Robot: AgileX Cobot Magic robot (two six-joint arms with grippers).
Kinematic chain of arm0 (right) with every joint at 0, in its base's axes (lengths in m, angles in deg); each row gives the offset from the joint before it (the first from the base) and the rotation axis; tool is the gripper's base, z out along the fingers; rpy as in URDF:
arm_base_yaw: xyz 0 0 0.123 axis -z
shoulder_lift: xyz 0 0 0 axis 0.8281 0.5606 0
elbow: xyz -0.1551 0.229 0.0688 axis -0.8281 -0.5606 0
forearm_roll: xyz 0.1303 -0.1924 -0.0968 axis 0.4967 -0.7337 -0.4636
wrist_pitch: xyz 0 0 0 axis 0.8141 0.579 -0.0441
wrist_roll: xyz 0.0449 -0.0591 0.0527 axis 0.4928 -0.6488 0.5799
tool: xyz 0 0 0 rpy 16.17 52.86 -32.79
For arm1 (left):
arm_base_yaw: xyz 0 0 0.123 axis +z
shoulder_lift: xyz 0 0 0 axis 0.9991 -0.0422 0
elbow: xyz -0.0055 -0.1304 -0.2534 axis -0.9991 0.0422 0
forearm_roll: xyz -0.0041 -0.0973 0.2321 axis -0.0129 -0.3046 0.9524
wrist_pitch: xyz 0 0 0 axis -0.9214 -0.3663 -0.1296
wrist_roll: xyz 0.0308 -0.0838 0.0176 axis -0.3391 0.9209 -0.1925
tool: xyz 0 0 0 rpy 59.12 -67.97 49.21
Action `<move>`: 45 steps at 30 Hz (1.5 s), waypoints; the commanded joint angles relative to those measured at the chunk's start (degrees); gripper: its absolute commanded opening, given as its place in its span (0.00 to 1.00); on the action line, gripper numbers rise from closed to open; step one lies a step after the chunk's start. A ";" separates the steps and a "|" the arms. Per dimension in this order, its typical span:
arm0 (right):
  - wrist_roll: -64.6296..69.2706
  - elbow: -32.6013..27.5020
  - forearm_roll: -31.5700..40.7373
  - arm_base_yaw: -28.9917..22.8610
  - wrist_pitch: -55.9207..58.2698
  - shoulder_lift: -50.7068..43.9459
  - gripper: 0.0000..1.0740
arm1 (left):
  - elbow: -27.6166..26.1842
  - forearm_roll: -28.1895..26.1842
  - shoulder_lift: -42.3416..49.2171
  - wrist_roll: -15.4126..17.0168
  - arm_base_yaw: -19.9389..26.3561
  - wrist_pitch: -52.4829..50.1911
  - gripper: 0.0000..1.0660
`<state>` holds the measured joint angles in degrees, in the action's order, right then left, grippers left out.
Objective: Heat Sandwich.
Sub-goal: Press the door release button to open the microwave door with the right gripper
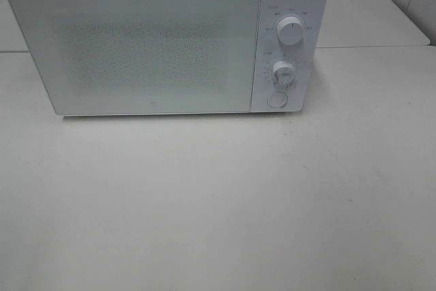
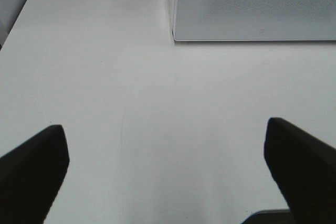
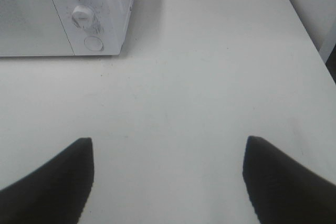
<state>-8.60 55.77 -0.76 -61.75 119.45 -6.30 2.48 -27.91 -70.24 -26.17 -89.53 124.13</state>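
Note:
The sandwich is out of view in every frame. A white microwave (image 1: 163,42) stands at the back of the white table (image 1: 218,202) with its door shut; I also see the microwave (image 2: 252,6) in the left wrist view and the microwave (image 3: 63,11) in the right wrist view. Neither arm shows in the high view. My left gripper (image 2: 165,169) is open over bare table, with nothing between its black fingers (image 2: 31,174). My right gripper (image 3: 168,177) is open too, empty, its fingers (image 3: 283,179) above the table in front of the microwave's right end.
Two white dials (image 1: 291,32) and a round button (image 1: 276,99) sit on the microwave's right-hand panel. A second table surface (image 1: 368,11) runs behind it. The table's right edge (image 3: 307,30) shows in the right wrist view.

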 commanded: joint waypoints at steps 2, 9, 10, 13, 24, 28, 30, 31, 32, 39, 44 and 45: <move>0.34 0.97 -0.52 0.23 -6.47 3.55 0.71 | 0.11 -0.29 0.92 0.52 0.00 -0.17 0.90; 0.34 0.86 -0.52 0.23 -15.70 10.94 0.71 | 0.11 -0.29 0.92 0.52 0.00 -0.17 0.90; 0.34 0.86 -0.52 0.23 -15.70 10.94 0.71 | 0.11 -0.29 0.92 0.52 0.00 -0.17 0.90; 0.34 0.52 -0.46 0.23 -21.14 15.30 0.71 | 0.11 -0.29 0.92 0.52 0.00 -0.17 0.90; 0.40 -0.63 -0.29 0.23 -32.54 25.90 0.71 | 0.11 -0.29 0.92 0.52 0.00 -0.17 0.90; 0.63 -0.63 0.63 0.23 -37.53 31.34 0.71 | 0.11 -0.29 0.92 0.52 0.00 -0.17 0.90; 0.63 -0.63 0.63 0.23 -39.42 33.69 0.71 | 0.11 -0.29 0.92 0.52 0.00 -0.17 0.90; 0.63 -0.63 0.63 0.23 -40.45 34.89 0.71 | 0.11 -0.29 0.92 0.52 0.00 -0.17 0.90; 0.63 -0.63 0.57 0.23 -41.48 35.81 0.71 | 0.11 -0.29 0.92 0.52 0.00 -0.17 0.90; 0.63 -0.63 0.57 0.23 -47.96 43.09 0.71 | 0.11 -0.29 0.92 0.52 0.00 -0.17 0.90; 0.63 -0.69 0.34 0.23 -52.65 47.90 0.71 | 0.11 -0.29 0.92 0.52 0.00 -0.17 0.90; 0.63 -0.86 0.34 0.23 -53.86 48.87 0.71 | 0.11 -0.29 0.92 0.52 0.00 -0.17 0.90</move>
<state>-8.37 55.31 -0.30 -61.75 68.00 41.54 2.48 -27.91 -70.24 -26.17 -89.53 124.13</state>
